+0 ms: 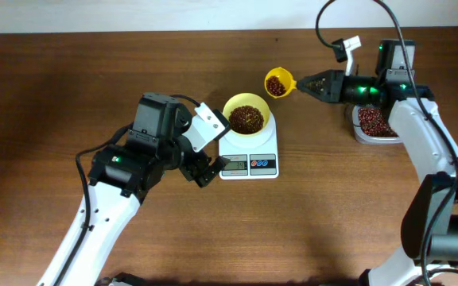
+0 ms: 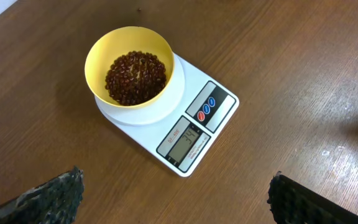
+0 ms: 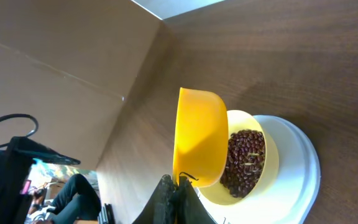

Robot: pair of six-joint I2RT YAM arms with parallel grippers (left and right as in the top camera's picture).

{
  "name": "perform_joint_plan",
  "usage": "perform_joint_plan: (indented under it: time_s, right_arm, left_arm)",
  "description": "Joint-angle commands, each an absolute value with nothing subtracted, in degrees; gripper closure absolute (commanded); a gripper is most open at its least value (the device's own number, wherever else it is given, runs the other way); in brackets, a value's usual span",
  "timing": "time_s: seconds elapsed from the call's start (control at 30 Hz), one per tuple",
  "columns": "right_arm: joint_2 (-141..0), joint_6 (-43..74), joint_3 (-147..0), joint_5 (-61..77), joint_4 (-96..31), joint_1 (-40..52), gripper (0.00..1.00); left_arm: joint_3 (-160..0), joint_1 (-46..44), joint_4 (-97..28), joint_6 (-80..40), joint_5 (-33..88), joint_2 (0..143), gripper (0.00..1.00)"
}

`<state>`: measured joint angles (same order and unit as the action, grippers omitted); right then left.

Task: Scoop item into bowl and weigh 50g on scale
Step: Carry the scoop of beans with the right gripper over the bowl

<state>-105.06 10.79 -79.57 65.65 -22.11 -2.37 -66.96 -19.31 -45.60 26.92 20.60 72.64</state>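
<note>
Brown table [image 1: 54,95] holds the scale [image 1: 249,163], with the bowl [image 1: 228,111] of beans [image 1: 246,118] on top. Just past the scale, the right gripper [image 1: 308,84] squeezes the scoop [image 1: 288,84]. Beside the scale, the left gripper [image 1: 211,171] gapes wide.

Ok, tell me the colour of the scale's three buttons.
One red button, two blue buttons, on the white scale; left wrist view shows best.

The scale [image 2: 194,121] reads what looks like 34.

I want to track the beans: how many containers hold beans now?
3: the bowl on the scale, the scoop in the right gripper, the tub partly under that arm.
</note>
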Motion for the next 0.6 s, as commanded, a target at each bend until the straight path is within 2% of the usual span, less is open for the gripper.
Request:
perform_joint_plan:
  time_s: [0.0, 0.43, 0.57]
  right_arm:
    - [-105.4, 11.2, -79.5, 62.0, -21.6, 0.1, 0.96]
    - [-105.4, 10.8, -79.5, 51.5, -18.5, 6.2, 0.96]
    - [-105.4, 1.6, -79.5, 51.5, -18.5, 8.7, 0.96]
  left_arm:
    - [-66.6, -19.0, -45.5, 26.2, 20.6, 72.4, 0.01]
    - [-66.6, -19.0, -45.5, 26.2, 20.6, 72.4, 0.01]
    - [-66.6, -19.0, -45.5, 26.2, 20.6, 72.4, 0.01]
